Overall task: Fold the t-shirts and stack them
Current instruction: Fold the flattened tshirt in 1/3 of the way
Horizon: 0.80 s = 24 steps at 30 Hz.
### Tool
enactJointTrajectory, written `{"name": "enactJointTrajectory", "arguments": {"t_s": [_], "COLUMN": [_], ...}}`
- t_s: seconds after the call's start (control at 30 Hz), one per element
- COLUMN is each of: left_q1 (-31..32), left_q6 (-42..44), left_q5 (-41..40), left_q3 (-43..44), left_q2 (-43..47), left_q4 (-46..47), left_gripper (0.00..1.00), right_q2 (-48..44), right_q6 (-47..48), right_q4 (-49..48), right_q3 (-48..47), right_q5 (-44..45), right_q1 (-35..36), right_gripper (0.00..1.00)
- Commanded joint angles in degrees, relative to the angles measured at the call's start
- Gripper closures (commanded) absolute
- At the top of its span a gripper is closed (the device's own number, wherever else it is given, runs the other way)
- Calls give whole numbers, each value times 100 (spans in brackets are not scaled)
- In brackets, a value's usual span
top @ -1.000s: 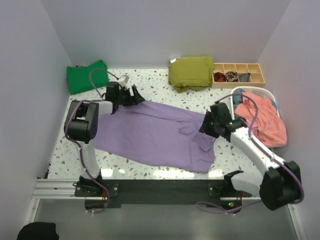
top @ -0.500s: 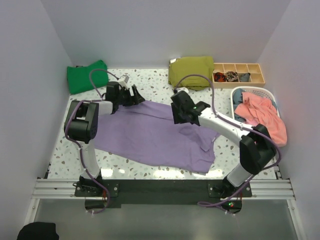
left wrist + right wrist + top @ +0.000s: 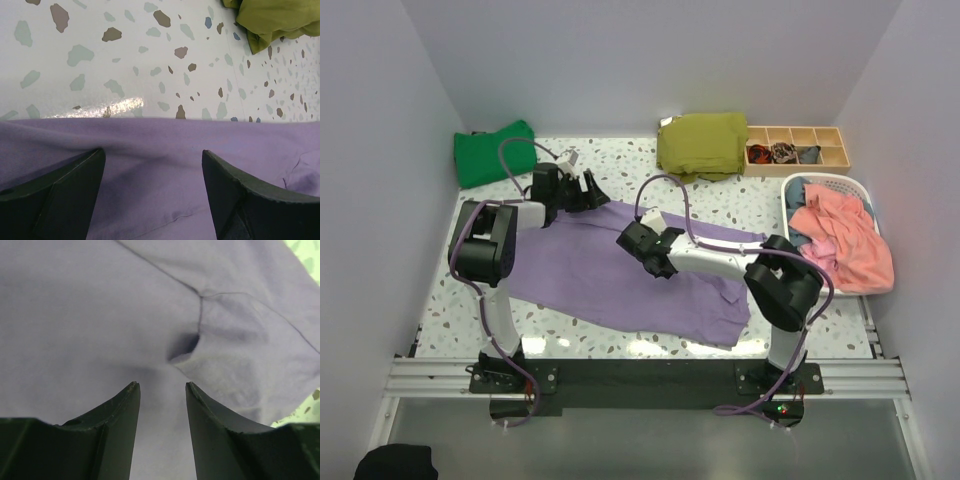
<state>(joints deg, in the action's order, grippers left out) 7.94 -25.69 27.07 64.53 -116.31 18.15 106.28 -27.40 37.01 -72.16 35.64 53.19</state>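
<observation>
A lavender-purple t-shirt (image 3: pixel 575 270) lies spread flat across the middle of the speckled table. My left gripper (image 3: pixel 597 194) is at the shirt's far edge, low over the cloth; in the left wrist view its jaws (image 3: pixel 153 151) stand wide open over the purple fabric (image 3: pixel 160 135), holding nothing. My right gripper (image 3: pixel 634 243) is over the middle of the shirt; in the right wrist view (image 3: pixel 161 384) it is open, just above the cloth (image 3: pixel 90 315), near a seam and a small fold. A bright green t-shirt (image 3: pixel 495 152) lies bunched at the back left corner.
A folded olive-green garment (image 3: pixel 702 143) lies at the back centre and also shows in the left wrist view (image 3: pixel 275 20). A wooden compartment box (image 3: pixel 797 148) stands to its right. A white basket (image 3: pixel 855 187) with pink cloth (image 3: pixel 845 240) stands at the right edge.
My right arm has swung left, from the shirt's right end to over its middle. The left arm and the shirt have not moved.
</observation>
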Motion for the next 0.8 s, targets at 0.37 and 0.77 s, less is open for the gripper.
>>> {"name": "enactJointTrajectory", "arguments": {"t_s": [0.37,0.77], "left_q1": [-30,-30], "left_q6": [223,231], "left_q5": [-237,-237], "left_q3": [24,59], "left_q2": [-190,-225], "left_q4": [-506,-514], "left_gripper": [16,16], "right_q2": [261,570], "right_q6": [-776,-1215], "right_q4": [87,131], "right_q3": [53,114], "right_q5": [1279,1780], "right_q1": [-19,-10], "right_gripper": [53,60]}}
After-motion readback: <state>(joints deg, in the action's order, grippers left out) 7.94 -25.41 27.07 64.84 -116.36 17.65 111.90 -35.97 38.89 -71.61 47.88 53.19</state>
